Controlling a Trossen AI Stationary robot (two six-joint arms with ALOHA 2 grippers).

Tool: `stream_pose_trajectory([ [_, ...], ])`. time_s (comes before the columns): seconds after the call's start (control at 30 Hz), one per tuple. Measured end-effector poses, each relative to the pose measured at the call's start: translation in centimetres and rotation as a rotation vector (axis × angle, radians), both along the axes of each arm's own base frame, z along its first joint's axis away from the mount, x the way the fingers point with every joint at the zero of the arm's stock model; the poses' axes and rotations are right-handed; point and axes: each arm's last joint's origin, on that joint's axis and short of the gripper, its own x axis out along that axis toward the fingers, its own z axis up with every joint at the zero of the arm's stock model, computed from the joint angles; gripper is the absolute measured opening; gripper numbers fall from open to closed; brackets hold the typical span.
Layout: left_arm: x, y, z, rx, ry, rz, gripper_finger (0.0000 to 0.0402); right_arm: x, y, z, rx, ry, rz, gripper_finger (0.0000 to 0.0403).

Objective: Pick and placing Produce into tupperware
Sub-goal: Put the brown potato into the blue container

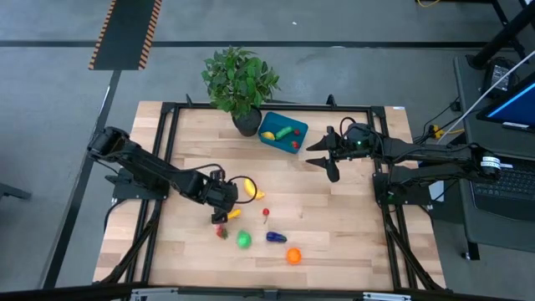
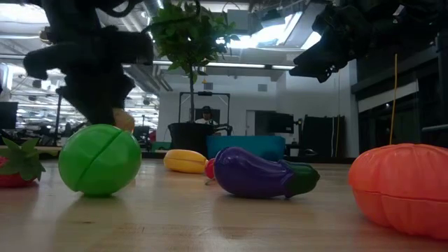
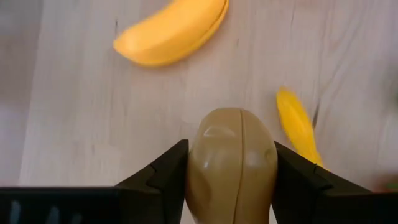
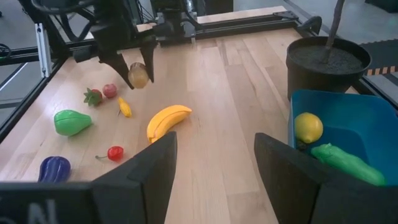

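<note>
A tan produce piece [image 3: 230,162] hangs above the table with my left gripper [image 4: 138,70] shut on it, left of the yellow banana [image 1: 248,190]. Below and around it lie a small yellow piece [image 4: 125,107], a strawberry [image 4: 93,96], a green piece [image 1: 243,240], a cherry [image 1: 266,213], a purple eggplant [image 1: 275,237] and an orange piece [image 1: 293,256]. The teal tupperware [image 1: 277,143] at the far middle holds a lemon [image 4: 308,127], a green piece [image 4: 345,162] and two red ones [image 1: 296,145]. My right gripper [image 1: 330,155] hovers open beside the tupperware, holding nothing. My left gripper pinches the tan piece by its two opposite sides [image 3: 194,168] between its two fingers. The fingers [image 4: 149,57] come from above, pointing steeply down. The piece hangs between the fingertips, lifted clear of the table.
A potted plant [image 1: 240,79] in a dark pot [image 4: 326,62] stands right beside the tupperware at the far edge. A black metal frame [image 1: 167,125] runs around the wooden tabletop. Bare wood lies between the banana and the tupperware.
</note>
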Motion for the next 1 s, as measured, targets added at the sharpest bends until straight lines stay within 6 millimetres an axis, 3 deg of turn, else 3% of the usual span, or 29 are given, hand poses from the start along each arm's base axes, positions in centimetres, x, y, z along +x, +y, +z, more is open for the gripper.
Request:
stream_pose_trajectory([
  [0.27,-0.1,-0.1,2.9,0.104,-0.204,-0.033,0.0169,0.0,0.0,0.0,0.000,0.000,0.000,0.0217],
  [0.63,-3.4,-0.5,7.7,0.239,-0.459,0.011,0.0169,0.1,0.2,-0.1,0.012,0.013,0.007,0.0217],
  [0.73,-4.3,-0.7,7.7,0.263,-0.517,0.015,0.0169,0.3,0.3,-0.4,0.036,0.027,0.007,0.0217],
  [1.0,-5.9,-0.8,5.1,0.227,-0.713,-0.006,0.0169,1.1,0.2,-1.4,0.043,0.064,0.014,0.0217],
])
